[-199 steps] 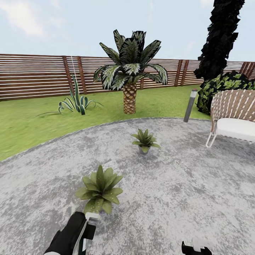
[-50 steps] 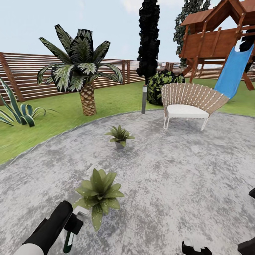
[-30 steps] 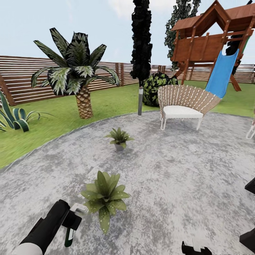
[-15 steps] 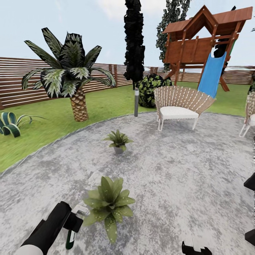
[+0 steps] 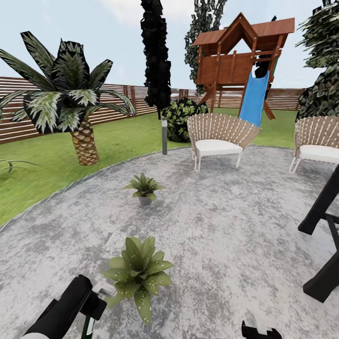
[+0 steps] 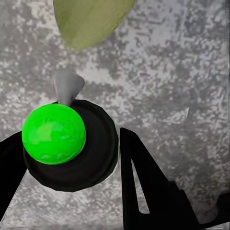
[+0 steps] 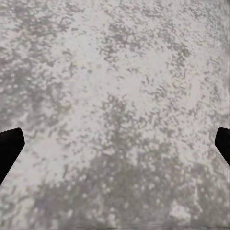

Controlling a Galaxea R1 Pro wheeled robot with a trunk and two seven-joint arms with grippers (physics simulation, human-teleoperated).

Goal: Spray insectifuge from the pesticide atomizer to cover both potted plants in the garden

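My left gripper point(image 5: 95, 301) is at the lower left of the head view, shut on the pesticide atomizer point(image 5: 89, 325), whose pale nozzle head lies just left of the near potted plant point(image 5: 138, 273). In the left wrist view the atomizer point(image 6: 69, 146) appears end-on between the dark fingers point(image 6: 148, 187), with a leaf point(image 6: 91, 19) beyond its grey nozzle. The second potted plant point(image 5: 143, 187) stands farther out on the paved patio point(image 5: 226, 216). My right gripper point(image 7: 115, 146) hangs open over bare paving, holding nothing.
Two woven chairs point(image 5: 217, 139) point(image 5: 319, 143) stand at the patio's far side, with a grey bollard lamp point(image 5: 164, 136) beside a dark bush point(image 5: 181, 117). A palm point(image 5: 70, 101) grows on the lawn at left. Black furniture legs cross the right edge.
The camera has swung to the right, so the scene slid left and a second chair came into view. My left gripper stays shut on the atomizer beside the near plant.
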